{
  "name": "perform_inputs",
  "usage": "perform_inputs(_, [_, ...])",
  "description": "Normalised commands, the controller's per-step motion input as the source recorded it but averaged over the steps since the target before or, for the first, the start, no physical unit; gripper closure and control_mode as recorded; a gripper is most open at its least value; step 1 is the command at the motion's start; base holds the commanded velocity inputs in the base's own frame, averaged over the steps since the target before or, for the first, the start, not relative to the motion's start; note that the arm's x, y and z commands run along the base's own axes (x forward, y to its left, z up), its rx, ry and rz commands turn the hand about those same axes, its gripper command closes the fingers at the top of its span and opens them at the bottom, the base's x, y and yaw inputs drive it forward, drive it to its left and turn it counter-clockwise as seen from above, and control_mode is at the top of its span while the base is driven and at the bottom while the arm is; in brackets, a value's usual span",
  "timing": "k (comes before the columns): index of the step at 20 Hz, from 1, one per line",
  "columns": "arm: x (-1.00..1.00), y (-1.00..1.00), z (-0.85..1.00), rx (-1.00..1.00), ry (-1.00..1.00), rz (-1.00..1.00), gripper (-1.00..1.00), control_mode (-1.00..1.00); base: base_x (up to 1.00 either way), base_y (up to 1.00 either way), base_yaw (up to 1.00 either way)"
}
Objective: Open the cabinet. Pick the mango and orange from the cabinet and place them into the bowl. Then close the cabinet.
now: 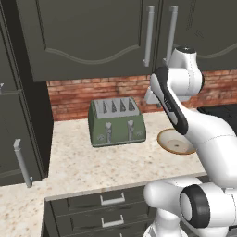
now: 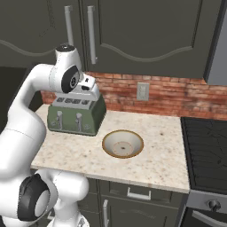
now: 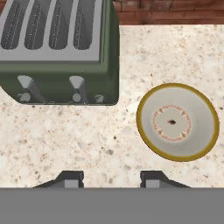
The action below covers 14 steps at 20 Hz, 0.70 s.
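Fingertips (image 3: 70, 178) of the tool (image 3: 111, 179) rise at the bottom of the hand view, parted with bare speckled table (image 3: 65, 140) between them; the tool holds nothing. It hangs above the table, looking straight down, with the green toaster (image 3: 57, 52) just ahead on one side and the bowl (image 3: 177, 122) on the other. In the right base view the tool's body (image 2: 86, 91) sits in front of the toaster (image 2: 77, 116), well below the cabinet (image 2: 146, 31).

Both cabinet doors appear shut, so mango and orange, presumably inside, are hidden. The bowl (image 2: 123, 143) lies empty on the table (image 2: 159, 150), near the toaster's right side, cream inside with a tan rim.

Step in hand, by judgement: opening the cabinet. Two long vertical bar handles (image 1: 149, 36) stand side by side at the meeting edge of the doors. To do it well, the tool should be raised and turned from its downward pose to face the doors, with its jaws set across one bar so that they close on it squarely. A grip near mid-height of the bar gives the steadiest pull. The pull should follow the door's arc about its outer hinge, not a straight line, lest the fingers slip off. The arm's wrist (image 1: 185, 60) already stands close to the handles, so the lift needs care to avoid striking them.
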Motion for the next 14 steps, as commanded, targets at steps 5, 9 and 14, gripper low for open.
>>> perform_inputs(5, [0.0,0.0,0.03,0.0,-0.01,0.0,-1.0,-1.0,0.0,0.0,0.0])
perform_inputs(9, [-0.01,0.0,0.16,0.0,-0.02,0.0,-1.0,-1.0,0.0,0.0,0.0])
perform_inputs(14, [-0.15,0.0,0.29,0.0,-0.07,0.0,-1.0,-1.0,0.0,0.0,0.0])
